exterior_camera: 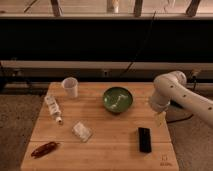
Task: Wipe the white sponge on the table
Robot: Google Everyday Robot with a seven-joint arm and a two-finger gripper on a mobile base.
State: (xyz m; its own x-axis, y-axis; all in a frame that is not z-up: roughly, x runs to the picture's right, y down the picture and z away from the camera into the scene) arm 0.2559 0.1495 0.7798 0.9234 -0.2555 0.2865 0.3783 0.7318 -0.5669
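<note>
Dark wall band [75,42] seen behind tabletop [110,131]; pale ledge [75,65] run beneath it. Window posts [138,7] noted along top. Black cable [141,47] draped down wall. Speckled floor [17,120] dimly lit. At tabletop's right edge, hand [160,119] held.

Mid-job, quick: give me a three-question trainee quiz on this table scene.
1. True or false: the small flat whitish-grey speckled sponge lies inside the round green bowl.
2. The robot's gripper is: A) at the light-brown wooden table's right edge, B) in the bowl, C) on the sponge.
3. Which upright vessel stands just beyond the lying white labelled bottle?
Key: 1 false, it lies on the wood; 2 A; 3 the white cup.
</note>
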